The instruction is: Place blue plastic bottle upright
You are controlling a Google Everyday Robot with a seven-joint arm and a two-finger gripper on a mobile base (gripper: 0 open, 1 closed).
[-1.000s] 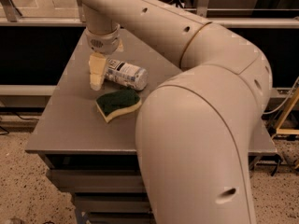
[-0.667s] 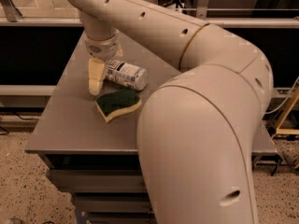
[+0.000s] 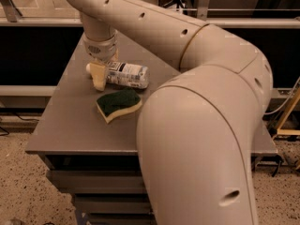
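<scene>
Since a second earlier, the wrist had sunk slightly and the arm (image 3: pixel 187 36) had swung a little left, while the blue plastic bottle (image 3: pixel 126 75) had not shifted. The tabletop (image 3: pixel 70 125) was smooth, matte grey. On it sat a wavy-edged sponge (image 3: pixel 118 103), rough green scouring pad over yellow foam. Just behind it the small clear cylinder lay on its side, white cap to the left, pale label darkly printed. Thick, glossy cream shells arched over from the foreground, and the wrist pointed down. The claw (image 3: pixel 99 75) sat at the bottle's cap end; how far open it stood could not be told.
</scene>
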